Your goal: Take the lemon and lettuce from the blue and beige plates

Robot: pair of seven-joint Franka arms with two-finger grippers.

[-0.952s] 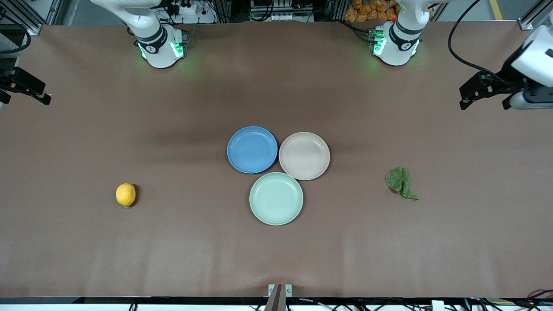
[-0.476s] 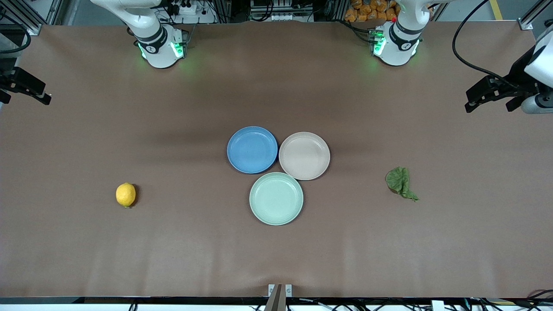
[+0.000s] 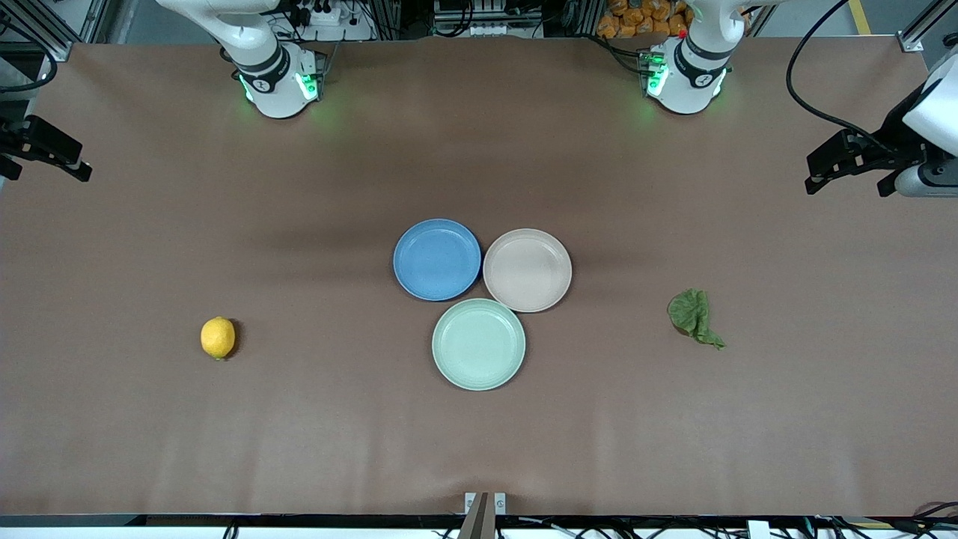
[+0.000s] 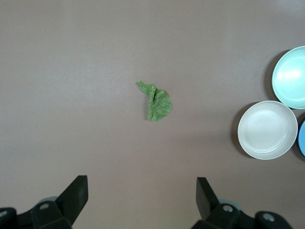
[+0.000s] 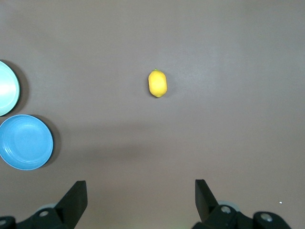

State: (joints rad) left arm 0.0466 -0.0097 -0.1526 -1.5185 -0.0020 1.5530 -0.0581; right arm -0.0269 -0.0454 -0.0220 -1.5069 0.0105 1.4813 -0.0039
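The yellow lemon lies on the bare table toward the right arm's end. Toward the left arm's end lies the wrinkled green lettuce, also on the table. The blue plate and the beige plate sit side by side mid-table, both empty. My left gripper hangs open, high over its end of the table, with the lettuce apart from it. High over the other end, my right gripper is open too, holding nothing.
An empty mint-green plate touches both other plates, nearer to the front camera. Brown table surface spreads around the lemon and lettuce. Both arm bases stand at the table's top edge.
My left gripper has drifted a little outward toward its end of the table. The right gripper, plates, lemon and lettuce have not moved.
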